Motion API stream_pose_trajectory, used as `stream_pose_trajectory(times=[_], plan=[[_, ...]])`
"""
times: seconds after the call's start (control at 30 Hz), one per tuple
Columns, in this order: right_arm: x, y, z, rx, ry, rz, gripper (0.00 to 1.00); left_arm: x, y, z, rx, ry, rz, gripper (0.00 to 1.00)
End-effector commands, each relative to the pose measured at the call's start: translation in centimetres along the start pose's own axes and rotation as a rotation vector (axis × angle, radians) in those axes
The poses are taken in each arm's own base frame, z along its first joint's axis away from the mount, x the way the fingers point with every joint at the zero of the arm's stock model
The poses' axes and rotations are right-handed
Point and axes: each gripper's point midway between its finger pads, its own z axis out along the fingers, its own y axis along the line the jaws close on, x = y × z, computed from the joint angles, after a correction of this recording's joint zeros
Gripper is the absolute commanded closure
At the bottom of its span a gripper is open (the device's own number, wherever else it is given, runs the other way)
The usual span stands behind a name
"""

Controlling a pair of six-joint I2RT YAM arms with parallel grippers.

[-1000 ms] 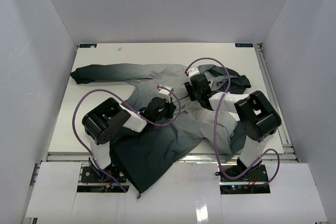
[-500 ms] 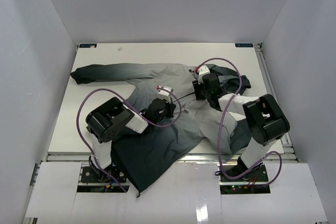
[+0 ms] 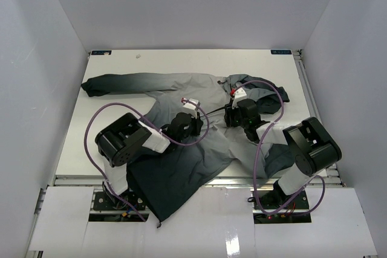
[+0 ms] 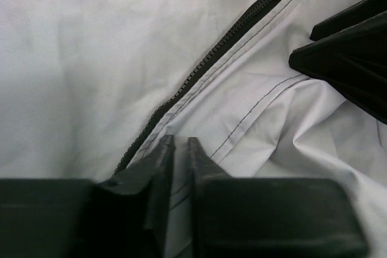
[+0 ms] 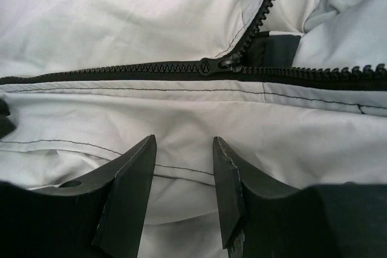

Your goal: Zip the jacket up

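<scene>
The right gripper stands half open over the jacket and grips nothing; the zipper slider lies just ahead of its tips. The left gripper is parted to a slit beside the closed zipper. The jacket lies flat beneath both, with its hem behind the left gripper. Both arms fold low, tips facing each other.

The right tool is drawing back across the jacket toward the near right of the counter, with its jaws narrowing a little. Its arm's elbow is swinging outward and nearer the counter's edge. The left tool is parting its jaws to a narrow slit after closing tighter.
</scene>
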Motion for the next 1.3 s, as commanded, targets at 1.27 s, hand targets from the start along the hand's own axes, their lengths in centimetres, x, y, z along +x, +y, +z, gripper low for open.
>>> stream_pose_trajectory(times=[1.27], plan=[[0.5,2.9,-3.3,-0.164,-0.147,0.097,0.49,0.8,-3.1,6.0,0.503,0.326,0.373,0.80]])
